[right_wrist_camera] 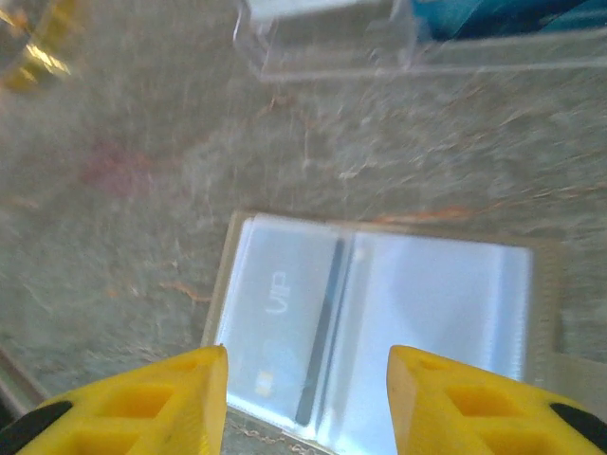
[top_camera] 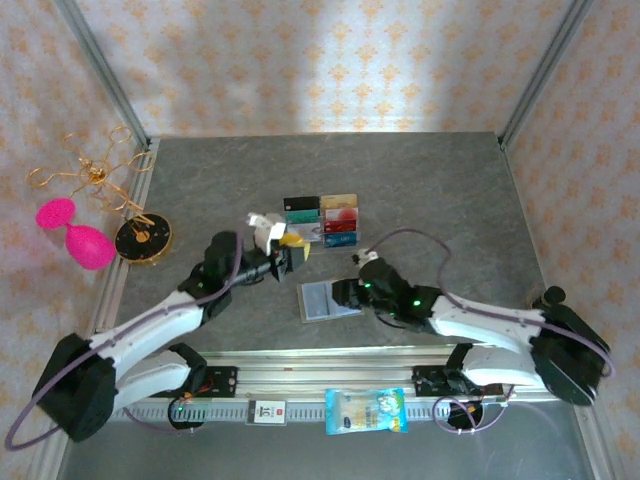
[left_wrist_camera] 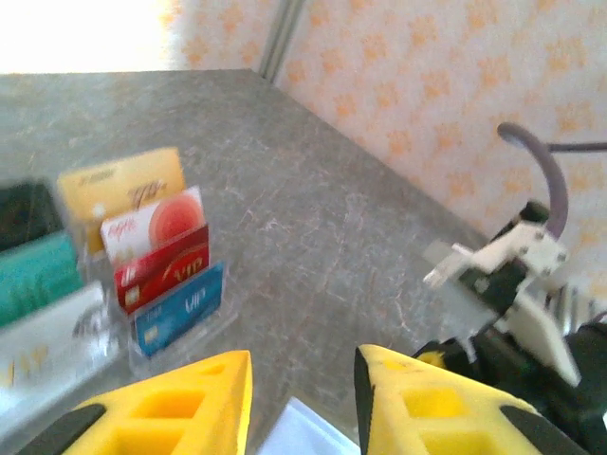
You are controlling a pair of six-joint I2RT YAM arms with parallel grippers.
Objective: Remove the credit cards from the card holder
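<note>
The card holder (top_camera: 328, 300) lies open and flat on the table, pale blue-grey inside. In the right wrist view, the card holder (right_wrist_camera: 446, 313) has a pale grey credit card (right_wrist_camera: 275, 303) marked VIP under its left clear pocket. My right gripper (right_wrist_camera: 305, 365) hovers open just over the holder, a finger on either side of the spine; from above, the right gripper (top_camera: 345, 293) is at the holder's right edge. My left gripper (top_camera: 290, 255) is open with nothing in it, behind the holder; in its wrist view the left gripper (left_wrist_camera: 303, 365) is above a holder corner (left_wrist_camera: 303, 431).
A clear acrylic tray (top_camera: 322, 220) behind the holder stands several credit cards upright: gold (left_wrist_camera: 123, 190), red-and-white (left_wrist_camera: 156, 223), red (left_wrist_camera: 166, 270), blue (left_wrist_camera: 180, 313), teal (left_wrist_camera: 38, 275). A pink object (top_camera: 80, 240), gold wire stand (top_camera: 90, 175) and black disc (top_camera: 142, 238) sit left. A snack packet (top_camera: 366, 411) lies on the near rail.
</note>
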